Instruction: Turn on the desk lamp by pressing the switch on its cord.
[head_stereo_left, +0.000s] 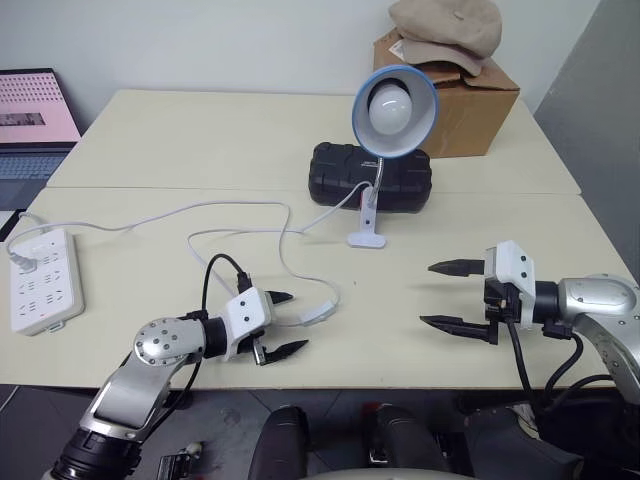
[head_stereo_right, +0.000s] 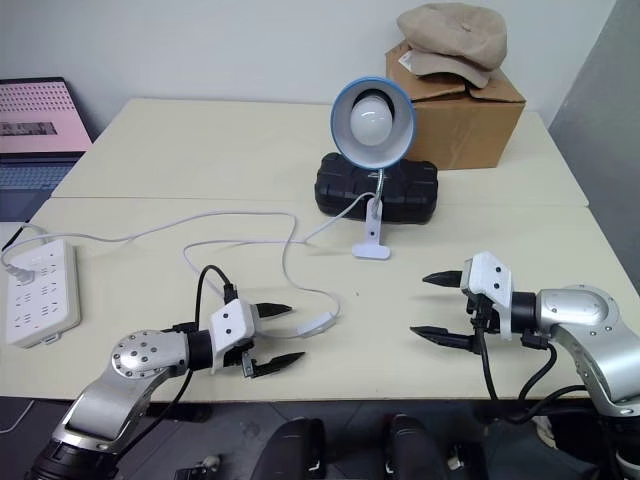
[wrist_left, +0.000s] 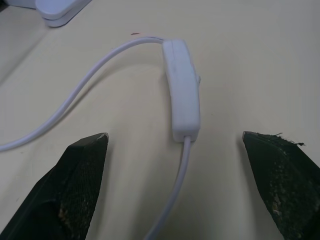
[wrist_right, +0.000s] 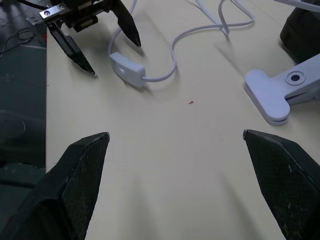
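The small white elongated inline switch (wrist_left: 182, 90) lies flat on the cream table (head_stereo_left: 200, 130) near its front edge, just ahead of the left gripper (head_stereo_left: 281, 323), whose black fingers gape to straddle it, while the right gripper (head_stereo_left: 450, 295) hangs open, well apart.

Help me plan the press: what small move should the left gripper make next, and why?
Probably ease the left gripper forward until its open fingers straddle the switch, then close. The switch lies just ahead, untouched, and the desk lamp looks unlit.
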